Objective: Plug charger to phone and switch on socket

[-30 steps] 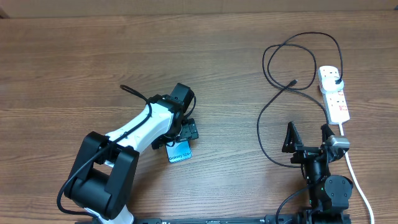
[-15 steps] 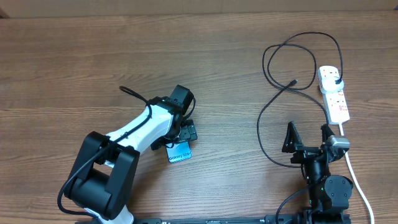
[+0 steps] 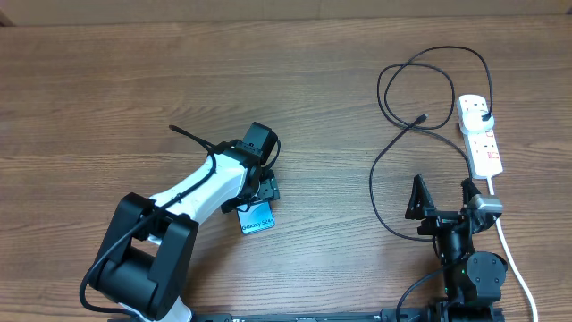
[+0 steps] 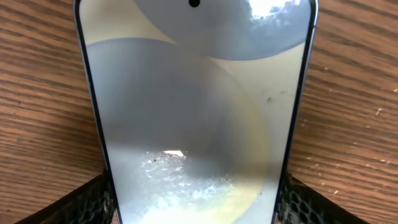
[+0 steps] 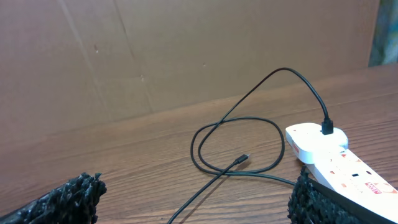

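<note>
From the table's (image 3: 107,80) centre, the sweep from 11 round to 1 o'clock is bare wood, open to any approach. At 7 o'clock the left arm (image 3: 206,183) lies over the phone (image 3: 257,220), hiding all but its near end, and its fingers (image 4: 81,205) sit close against both long edges. At 3 o'clock the cable (image 3: 372,186) loops around its tip (image 3: 422,118), which is reachable from above. The strip (image 3: 481,134) and cord (image 3: 509,249) line the right edge, and the right gripper (image 3: 441,188) stands wide between 3 and 4 o'clock.
</note>
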`<state>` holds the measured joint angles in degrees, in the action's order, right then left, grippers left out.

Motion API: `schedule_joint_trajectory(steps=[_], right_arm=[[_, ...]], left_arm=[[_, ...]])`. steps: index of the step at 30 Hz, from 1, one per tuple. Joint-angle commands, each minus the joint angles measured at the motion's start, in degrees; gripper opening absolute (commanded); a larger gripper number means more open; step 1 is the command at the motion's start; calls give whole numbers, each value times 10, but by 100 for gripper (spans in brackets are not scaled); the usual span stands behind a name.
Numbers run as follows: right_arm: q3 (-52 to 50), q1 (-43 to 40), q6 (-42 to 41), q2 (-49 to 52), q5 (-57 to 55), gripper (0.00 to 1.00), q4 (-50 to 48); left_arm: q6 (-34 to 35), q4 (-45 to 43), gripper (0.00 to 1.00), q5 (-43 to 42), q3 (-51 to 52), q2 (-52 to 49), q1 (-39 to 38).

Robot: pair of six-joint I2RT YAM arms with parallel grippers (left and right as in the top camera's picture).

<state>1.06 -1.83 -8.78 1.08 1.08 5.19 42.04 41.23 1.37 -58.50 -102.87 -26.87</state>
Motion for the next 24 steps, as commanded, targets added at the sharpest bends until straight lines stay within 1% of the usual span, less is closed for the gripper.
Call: schedule_joint_trajectory(steps=[1,9,14,17,20,24], right_arm=[[-6,2,3,0,-4,100,-3],[-6,2,3,0,-4,100,-3],[-6,2,3,0,-4,100,-3],[-6,2,3,0,-4,100,-3],[-6,2,3,0,-4,100,-3],[-6,2,3,0,-4,100,-3]], left_arm=[[4,-12,77,-46,21,-19,2],[4,-7,74,-59,18,-18,3],[1,23,72,-59,-4,-18,3],[-13,47,70,-68,-26,-18,3],[-30,68,69,-87,-49,-18,5],[-46,85,66,-118,-68,-18,14]])
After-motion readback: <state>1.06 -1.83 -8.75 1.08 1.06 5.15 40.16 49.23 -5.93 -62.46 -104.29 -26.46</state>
